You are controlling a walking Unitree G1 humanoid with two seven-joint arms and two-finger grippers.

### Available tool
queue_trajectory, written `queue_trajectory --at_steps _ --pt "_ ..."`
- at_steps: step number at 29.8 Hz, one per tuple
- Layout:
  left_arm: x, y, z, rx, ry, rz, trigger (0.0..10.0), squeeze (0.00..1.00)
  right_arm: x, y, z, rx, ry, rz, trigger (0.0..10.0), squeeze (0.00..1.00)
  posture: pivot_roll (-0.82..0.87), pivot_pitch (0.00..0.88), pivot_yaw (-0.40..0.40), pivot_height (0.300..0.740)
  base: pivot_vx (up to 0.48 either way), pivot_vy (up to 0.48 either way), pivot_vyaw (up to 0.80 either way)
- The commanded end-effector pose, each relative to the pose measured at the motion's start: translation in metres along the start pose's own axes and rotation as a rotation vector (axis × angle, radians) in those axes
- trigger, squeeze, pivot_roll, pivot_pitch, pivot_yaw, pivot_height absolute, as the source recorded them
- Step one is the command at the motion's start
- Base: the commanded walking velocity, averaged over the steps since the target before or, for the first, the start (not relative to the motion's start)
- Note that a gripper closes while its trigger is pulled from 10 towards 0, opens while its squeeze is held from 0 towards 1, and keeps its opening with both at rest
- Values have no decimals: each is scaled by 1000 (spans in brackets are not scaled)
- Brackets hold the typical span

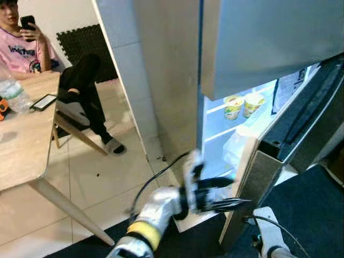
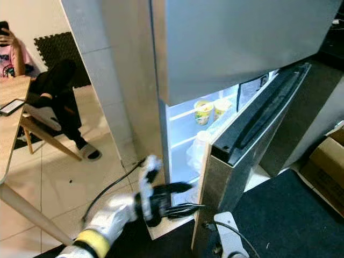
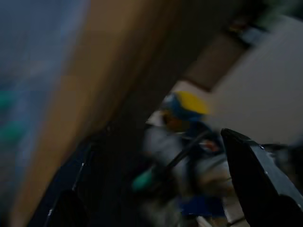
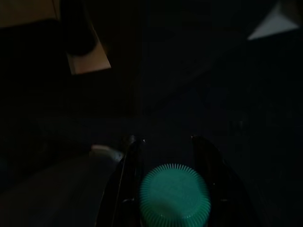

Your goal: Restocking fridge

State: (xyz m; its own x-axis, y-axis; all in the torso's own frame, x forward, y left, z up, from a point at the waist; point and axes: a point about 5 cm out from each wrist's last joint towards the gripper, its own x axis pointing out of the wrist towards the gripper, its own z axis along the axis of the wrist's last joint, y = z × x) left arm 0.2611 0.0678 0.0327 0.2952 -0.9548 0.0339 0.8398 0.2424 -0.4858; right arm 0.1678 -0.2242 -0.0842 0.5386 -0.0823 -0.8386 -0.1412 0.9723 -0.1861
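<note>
fridge door (image 2: 242, 48): brushed metal, smooth, dull grey sheen
door seal (image 2: 263, 115): black rubber, matt
fridge shelves (image 1: 215, 110): pale translucent plastic, lit glossy
cups (image 1: 243, 105): printed paper or plastic, cannot tell which
floor tiles (image 1: 102, 177): cream ceramic, smooth, slightly glossy
table (image 1: 21, 145): light wood, smooth, satin top
mat (image 1: 301, 215): dark cloth-like, matt
left arm (image 1: 156, 207): silver metal, shiny
left gripper (image 1: 228, 193): black plastic fingers, glossy
bottle cap (image 4: 174, 193): green plastic, ribbed edge
cardboard box (image 2: 328, 161): brown, matt

left end effector (image 1: 228, 194) at fridge door (image 1: 258, 177), cups (image 1: 243, 105) inside
</note>
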Motion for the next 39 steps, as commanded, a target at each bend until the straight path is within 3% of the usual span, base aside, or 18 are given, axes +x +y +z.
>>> queue_trajectory --at_steps 1,2,3,4,5,6,9,12,13,14,16,17,19,21,23,28,39 --pt "-25 11 -11 -31 13 130 10000 0 0 1 -2 18 3 -2 10000 0 -53 72 52 740 0 0 0" --pt "-25 11 -11 -31 13 130 10000 0 0 1 -2 18 3 -2 10000 0 -53 72 52 740 0 0 0" --pt "-41 17 -19 -65 17 229 10000 0 -1 1 -4 20 7 -1 10000 0 -50 74 52 740 0 0 0" --pt "-67 24 -31 -118 29 386 10000 0 -1 2 -5 21 12 0 10000 0 -49 76 53 740 0 0 0" --pt "-77 26 -37 -142 34 450 10000 0 -1 2 -6 22 14 1 10000 0 -47 76 53 740 0 0 0" --pt "-77 26 -37 -142 34 450 10000 0 -1 2 -6 22 14 1 10000 0 -47 76 53 740 0 0 0" --pt "-109 30 -55 -222 50 663 10000 0 -1 4 -9 24 28 6 10000 0 -42 78 50 740 0 0 0" --pt "-115 30 -58 -238 51 706 10000 0 -1 4 -10 24 31 7 10000 0 -40 76 49 740 0 0 0" --pt "-127 30 -66 -265 62 783 10000 0 -2 5 -12 18 41 6 10000 0 -39 78 49 740 0 0 0" --pt "-127 30 -66 -265 62 783 10000 0 -2 5 -12 18 41 6 10000 0 -39 78 49 740 0 0 0" --pt "-150 24 -84 -328 91 930 10000 0 -2 4 -16 13 58 5 10000 0 -37 77 47 740 0 0 0" --pt "-150 24 -84 -328 91 930 10000 0 -2 4 -16 13 58 5 10000 0 -37 77 47 740 0 0 0" --pt "-171 13 -106 -410 120 1061 10000 0 -4 3 -21 11 78 2 10000 0 -35 84 44 740 0 0 0" --pt "-171 13 -106 -410 120 1061 10000 0 -4 3 -21 11 78 2 10000 0 -35 84 44 740 0 0 0" --pt "-187 -1 -126 -489 150 1168 10000 0 -4 2 -25 2 100 -2 10000 0 -37 85 45 740 0 0 -231" --pt "-195 -12 -141 -537 174 1226 10000 0 -5 1 -27 1 110 -1 10000 0 -35 83 41 740 0 0 -723" --pt "-183 -7 -137 -520 144 1231 10000 0 -4 2 -25 -10 115 8 10000 0 -26 77 36 740 0 0 -788"
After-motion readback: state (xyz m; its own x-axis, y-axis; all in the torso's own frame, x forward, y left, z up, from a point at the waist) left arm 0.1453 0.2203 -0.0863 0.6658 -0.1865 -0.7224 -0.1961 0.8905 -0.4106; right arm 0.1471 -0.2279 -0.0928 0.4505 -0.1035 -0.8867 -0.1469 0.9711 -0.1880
